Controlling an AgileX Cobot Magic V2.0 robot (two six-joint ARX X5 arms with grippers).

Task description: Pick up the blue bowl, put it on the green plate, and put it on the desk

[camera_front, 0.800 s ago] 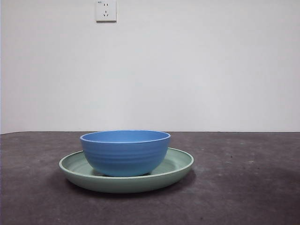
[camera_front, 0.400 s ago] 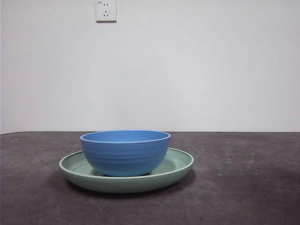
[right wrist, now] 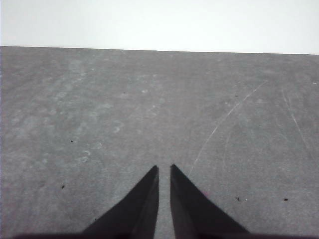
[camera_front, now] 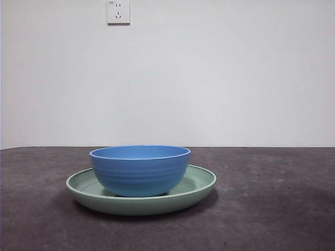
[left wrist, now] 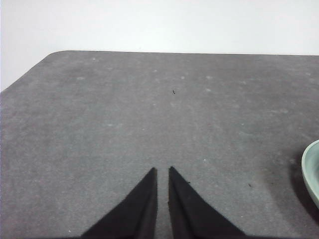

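Note:
The blue bowl stands upright inside the green plate, which rests on the dark grey desk a little left of the middle in the front view. Neither arm shows in that view. In the left wrist view my left gripper is shut and empty over bare desk, with only a sliver of the green plate's rim at the picture's edge. My right gripper is shut too, holding nothing, above bare desk; bowl and plate are out of its view.
A white wall stands behind the desk, with a white power socket high on it. A rounded desk corner shows in the left wrist view. Faint scratches mark the desk in the right wrist view.

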